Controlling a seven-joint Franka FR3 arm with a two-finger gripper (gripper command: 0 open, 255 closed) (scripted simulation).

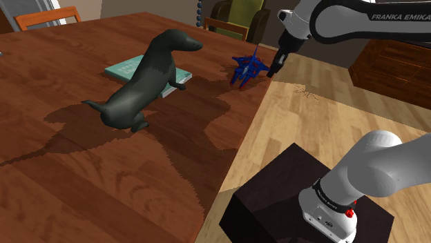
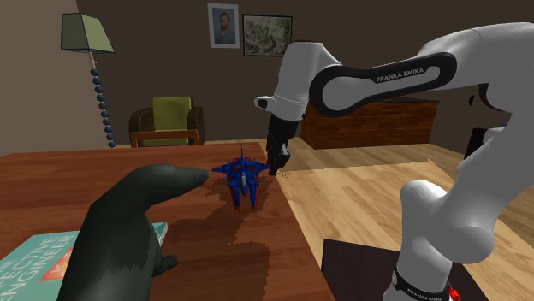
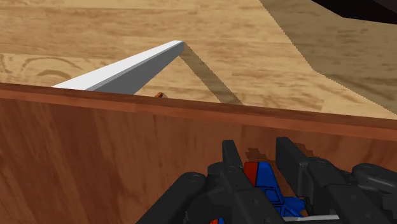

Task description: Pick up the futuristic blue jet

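So the all-black two-finger gripper (image 3: 259, 146) looks clamped on the small blue toy jet with red patches (image 3: 262, 183). In the wrist view the blue-and-red body fills the whole gap, with the fingers (image 3: 232, 162) pressing on it from both sides; the robot seems to be grasping it rather than just straddling it. The jet sits right at the fingertips, low over the reddish-brown wooden table (image 1: 83, 159) and close to the table's edge. In the shoulder view most of the airframe sticks out sideways past the fingers, so the hold seems to be on one end of it, not the middle; can't tell whether it has left the wood or rests on it.

Step-wise this reads as the grasp made and the lift not yet done. The next move is basically a straight pull upward, slow-ish, since an off-centre pinch on a spiky little model could let it swivel or slip out.

Further from the fingers, well apart across the table, stands a dark grey-green dachshund figure (image 1: 145, 83); a flat teal book (image 1: 123, 67) lies right by it, beside or under its legs, hard to say which. Neither is in the way of a vertical lift. Beyond the table edge, past the fingertips, there's the pale wooden floor (image 3: 95, 32).
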